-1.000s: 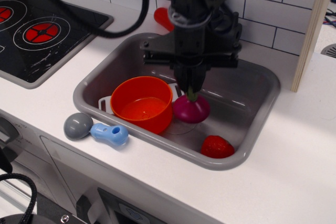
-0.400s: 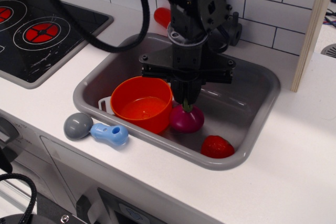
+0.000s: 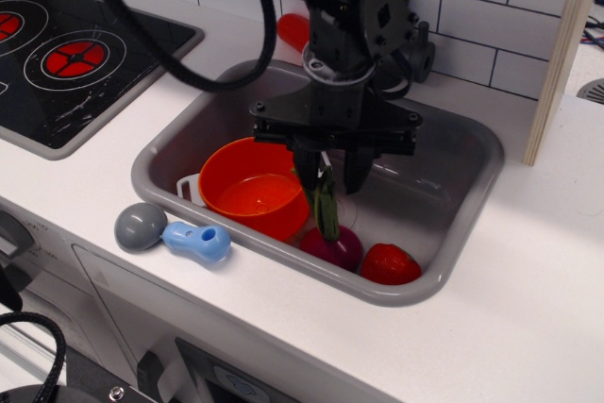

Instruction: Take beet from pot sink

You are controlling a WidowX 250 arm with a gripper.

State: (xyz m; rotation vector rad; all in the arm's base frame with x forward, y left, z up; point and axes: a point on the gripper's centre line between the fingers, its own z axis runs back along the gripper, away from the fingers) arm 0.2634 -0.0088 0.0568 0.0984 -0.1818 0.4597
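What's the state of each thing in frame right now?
gripper: open, above the beet
beet: released, lying on the sink floor between pot and strawberry
pot: upright, empty, in the sink
sink: holds pot, beet, strawberry
strawberry: resting at the sink's near wall

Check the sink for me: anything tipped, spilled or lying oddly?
Nothing spilled or damaged. The beet lies on the sink floor beside the pot, against the strawberry, stalks pointing up towards the open gripper. The pot is upright and empty.
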